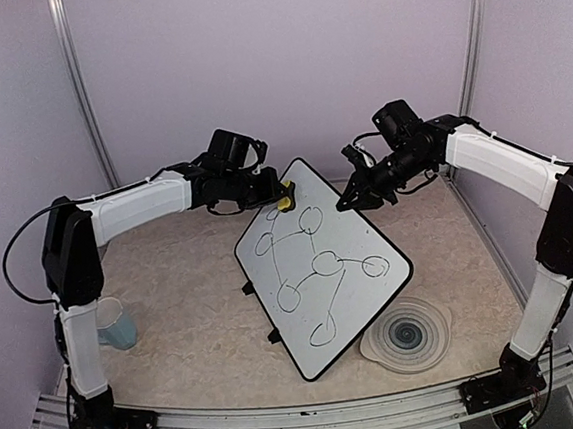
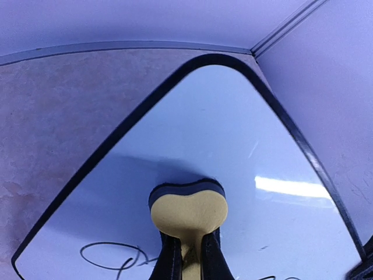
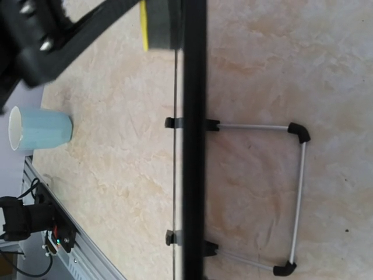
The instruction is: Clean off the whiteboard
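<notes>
Leaning on a wire stand [image 3: 300, 192], the whiteboard [image 1: 322, 272] carried black loops, grey plate [image 1: 410, 336] beside its near edge. Left gripper [image 1: 277, 193] clamped a yellow eraser [image 1: 284, 203] on its far corner. Right gripper [image 1: 348, 199] was at its far-right edge, grip unreadable.

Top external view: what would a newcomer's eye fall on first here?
The whiteboard, propped at a tilt mid-table and bearing black marker loops and lines. Next, the left gripper holding a yellow eraser at its far corner, with the right gripper at the board's far right edge, its grip unreadable.
</notes>
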